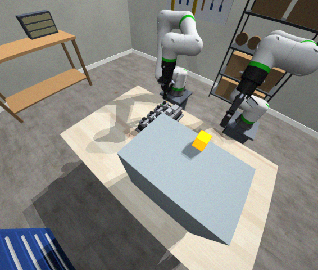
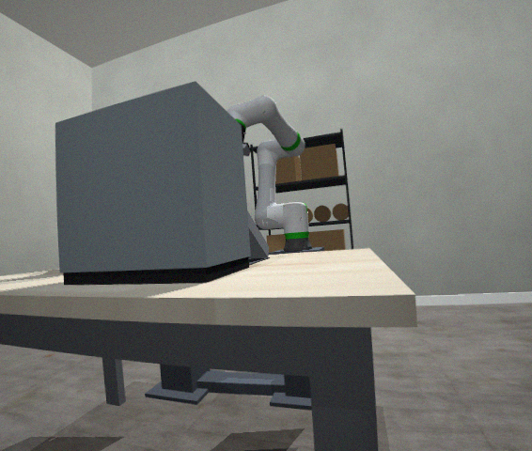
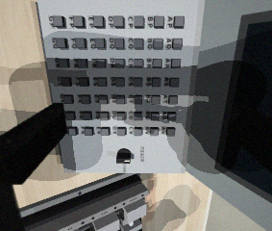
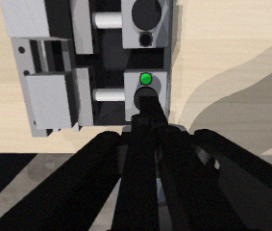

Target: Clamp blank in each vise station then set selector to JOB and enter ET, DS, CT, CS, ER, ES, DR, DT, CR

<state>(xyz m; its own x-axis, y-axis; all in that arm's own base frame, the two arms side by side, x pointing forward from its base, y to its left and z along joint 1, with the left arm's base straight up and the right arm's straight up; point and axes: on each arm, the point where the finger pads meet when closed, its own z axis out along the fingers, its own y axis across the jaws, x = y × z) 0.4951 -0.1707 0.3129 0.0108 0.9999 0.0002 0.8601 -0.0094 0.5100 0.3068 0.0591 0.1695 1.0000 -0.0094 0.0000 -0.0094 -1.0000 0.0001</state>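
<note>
- At the end vise station, the valve knob [image 4: 137,98] is sitting beside a glowing green light [image 4: 145,79], partly covered by the right gripper [image 1: 164,95] [image 4: 148,110].
- That gripper is pointing down over the knob, its fingers pressed together, pinching nothing; whether they're touching it, I cannot tell.
- Over by the cabinet [image 1: 182,177] [image 2: 149,184], the left gripper [image 1: 239,112] [image 3: 147,118] is slanting downward, spread wide, one finger showing beside the key panel [image 3: 89,151].
- Up top, the amber lamp [image 1: 202,140] is glowing!
- Beneath everything, the pale wooden table [image 1: 95,125] [image 2: 305,276] [image 3: 11,29] [image 4: 222,38] is catching arm shadows.
- Behind, a shelf rack [image 1: 231,53] [image 2: 347,204] is standing against the grey wall [image 1: 95,26] [image 2: 427,146].
</note>
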